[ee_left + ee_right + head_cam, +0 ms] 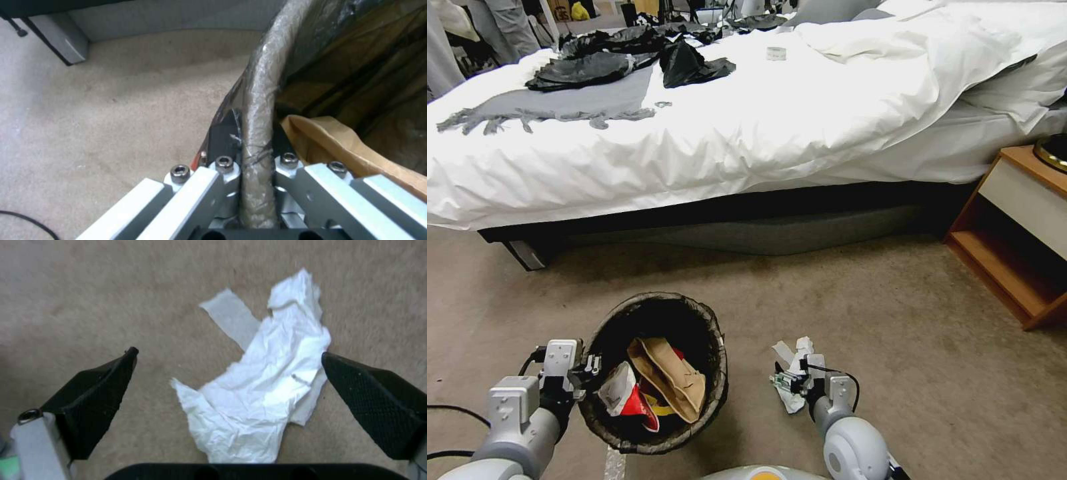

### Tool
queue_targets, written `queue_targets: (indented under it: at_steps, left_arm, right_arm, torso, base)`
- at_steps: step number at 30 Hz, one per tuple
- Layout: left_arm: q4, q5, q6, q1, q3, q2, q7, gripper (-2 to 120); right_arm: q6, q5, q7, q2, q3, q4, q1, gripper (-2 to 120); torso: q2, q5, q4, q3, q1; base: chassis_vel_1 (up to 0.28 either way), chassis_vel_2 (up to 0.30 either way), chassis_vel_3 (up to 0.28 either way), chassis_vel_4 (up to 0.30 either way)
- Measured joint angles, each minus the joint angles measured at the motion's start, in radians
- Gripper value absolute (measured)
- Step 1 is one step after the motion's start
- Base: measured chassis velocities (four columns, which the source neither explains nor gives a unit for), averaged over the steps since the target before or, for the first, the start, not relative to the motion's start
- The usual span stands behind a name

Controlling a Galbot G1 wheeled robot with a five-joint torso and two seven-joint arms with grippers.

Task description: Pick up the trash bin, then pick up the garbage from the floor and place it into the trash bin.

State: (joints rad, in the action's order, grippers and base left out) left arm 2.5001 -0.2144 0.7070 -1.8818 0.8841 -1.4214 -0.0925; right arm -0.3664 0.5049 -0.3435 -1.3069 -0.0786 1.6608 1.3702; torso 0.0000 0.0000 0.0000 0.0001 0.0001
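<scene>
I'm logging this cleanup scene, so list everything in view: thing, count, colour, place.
trash bin: one, dark liner over the rim, on the carpet before the bed, its rim clamped by the left end effector.
brown paper bag: one, tan, inside the bin.
red-and-white packet: one, inside the bin beside the bag.
crumpled paper: one, white, on the carpet right of the bin.
bed: one, white sheets, behind.
black bags: several, on the bed.
grey scarf: one, on the bed.
nightstand: one, wooden, far right.
left end effector: shut on the bin rim.
right end effector: open, over the paper.
</scene>
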Motion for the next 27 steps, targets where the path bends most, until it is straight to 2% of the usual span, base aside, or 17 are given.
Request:
queue_targets:
  at_steps: [27]
  left_arm:
    - [0.000, 0.005, 0.002, -0.007, -0.007, 0.003, 0.000, 1]
  right_arm:
    - [0.033, 0.017, -0.010, -0.053, 0.038, -0.277, -0.160, 100]
  torso:
    - [0.000, 0.0000, 0.0000, 0.000, 0.000]
  base:
    - [0.000, 0.000, 0.000, 0.000]
